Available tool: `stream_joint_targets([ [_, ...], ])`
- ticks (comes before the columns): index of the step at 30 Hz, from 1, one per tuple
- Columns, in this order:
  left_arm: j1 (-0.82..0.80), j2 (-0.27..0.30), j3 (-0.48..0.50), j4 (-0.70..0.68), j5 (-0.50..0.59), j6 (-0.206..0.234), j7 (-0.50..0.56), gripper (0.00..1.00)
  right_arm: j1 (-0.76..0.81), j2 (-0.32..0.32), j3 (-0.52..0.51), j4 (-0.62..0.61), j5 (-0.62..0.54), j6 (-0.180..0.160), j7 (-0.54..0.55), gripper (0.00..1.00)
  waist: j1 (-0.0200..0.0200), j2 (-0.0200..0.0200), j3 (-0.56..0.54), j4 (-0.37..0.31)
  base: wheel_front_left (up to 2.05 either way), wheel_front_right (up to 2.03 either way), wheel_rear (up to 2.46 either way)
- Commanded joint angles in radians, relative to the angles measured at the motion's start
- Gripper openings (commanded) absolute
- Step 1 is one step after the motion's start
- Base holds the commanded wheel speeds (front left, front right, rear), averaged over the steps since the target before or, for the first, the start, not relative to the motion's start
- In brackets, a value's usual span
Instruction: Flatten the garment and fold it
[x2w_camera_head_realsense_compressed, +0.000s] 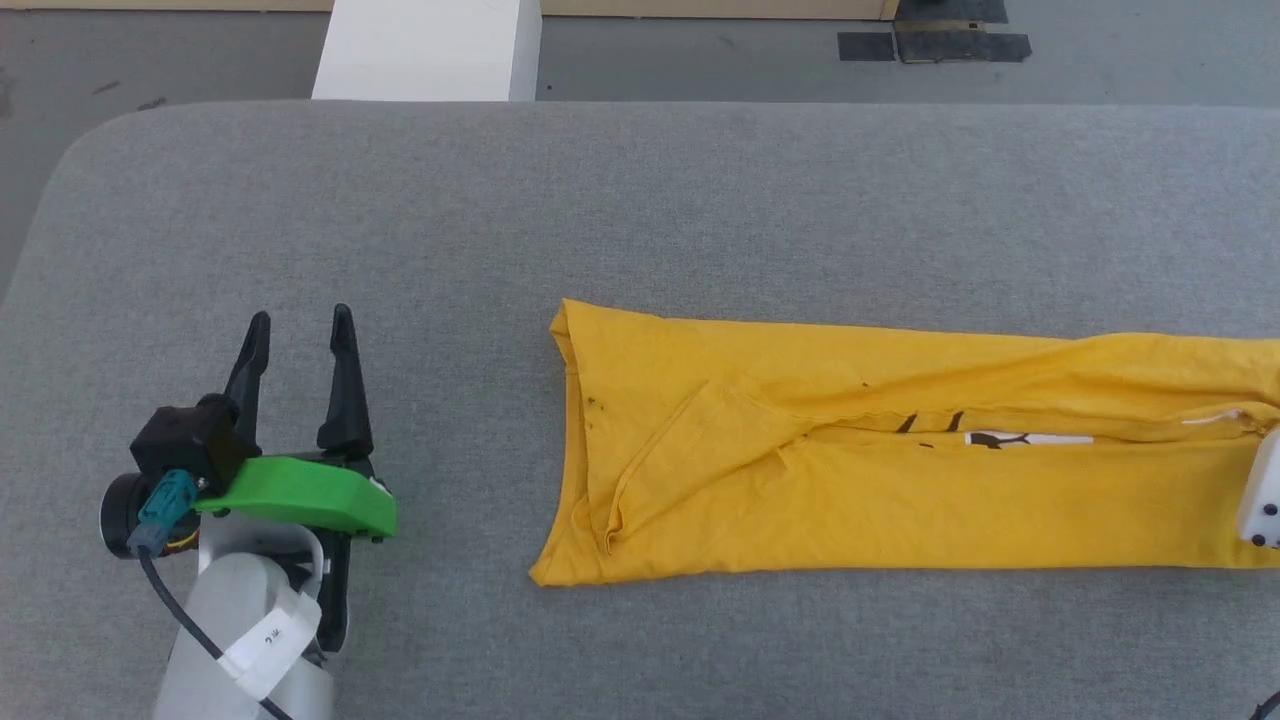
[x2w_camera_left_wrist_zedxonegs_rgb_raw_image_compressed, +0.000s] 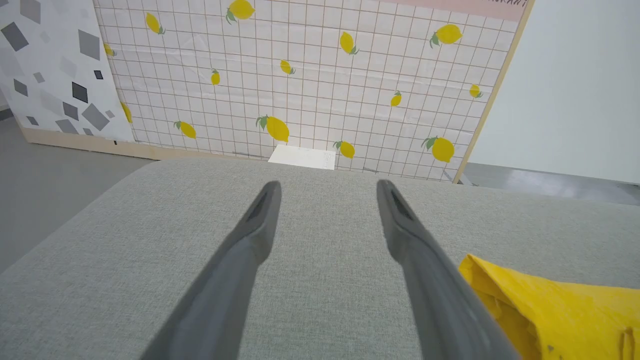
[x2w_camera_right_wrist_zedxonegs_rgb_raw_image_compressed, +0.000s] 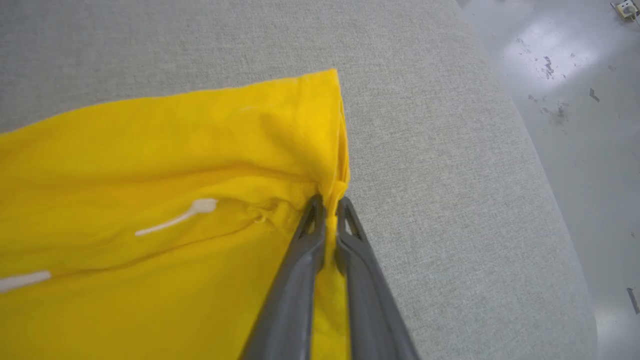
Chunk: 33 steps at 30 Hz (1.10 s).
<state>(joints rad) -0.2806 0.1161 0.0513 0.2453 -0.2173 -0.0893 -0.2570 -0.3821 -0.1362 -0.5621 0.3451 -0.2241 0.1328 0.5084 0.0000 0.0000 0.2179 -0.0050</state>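
Head view down onto a grey counter (x2w_camera_head_realsense_compressed: 600, 200). Across it, from centre out past 3 o'clock, a yellow garment (x2w_camera_head_realsense_compressed: 850, 480), already folded lengthwise into a long band, with a slit of black-and-white print along the middle gap. At 8 o'clock, well apart from the band's near end, the left gripper (x2w_camera_head_realsense_compressed: 301, 315), spread wide and empty over bare counter. At the band's 3 o'clock end, in the wrist view, the right gripper (x2w_camera_right_wrist_zedxonegs_rgb_raw_image_compressed: 329, 202), pressed together and pinching a bunched bit of the end edge.

Judged step: carrying that end over toward 9 o'clock to halve the band. To do it well: lift only enough to clear, keep all pinched layers together, travel straight along the band, lay edge on edge. Probably wise to pin the 9 o'clock end with the left gripper against sliding.
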Motion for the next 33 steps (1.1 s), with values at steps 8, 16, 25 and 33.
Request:
stream_joint_targets([
  [8, -0.007, -0.010, 0.013, 0.007, 0.018, -0.015, -0.005, 1.00, 0.058, 0.010, 0.187, -0.152, 0.079, -0.002, 0.036, 0.00, 0.0000, 0.0000, -0.013, -0.003, 0.00, 0.00, 0.00],
  [16, -0.005, -0.010, 0.013, 0.009, 0.030, -0.022, -0.005, 1.00, 0.103, -0.019, 0.544, -0.548, 0.247, -0.002, 0.273, 0.00, 0.0000, 0.0000, -0.015, -0.008, 0.00, 0.00, 0.00],
  [25, -0.032, -0.021, -0.001, 0.011, 0.031, -0.028, -0.005, 1.00, -0.016, 0.003, 0.882, -0.621, 0.308, -0.002, 0.341, 0.00, 0.0000, 0.0000, 0.018, 0.026, 0.00, 0.00, 0.00],
  [33, -0.052, -0.031, -0.008, 0.014, 0.030, -0.033, -0.005, 1.00, -0.166, 0.066, 1.048, -0.337, 0.329, -0.002, 0.254, 0.00, 0.0000, 0.0000, 0.057, 0.066, 0.00, 0.00, 0.00],
])
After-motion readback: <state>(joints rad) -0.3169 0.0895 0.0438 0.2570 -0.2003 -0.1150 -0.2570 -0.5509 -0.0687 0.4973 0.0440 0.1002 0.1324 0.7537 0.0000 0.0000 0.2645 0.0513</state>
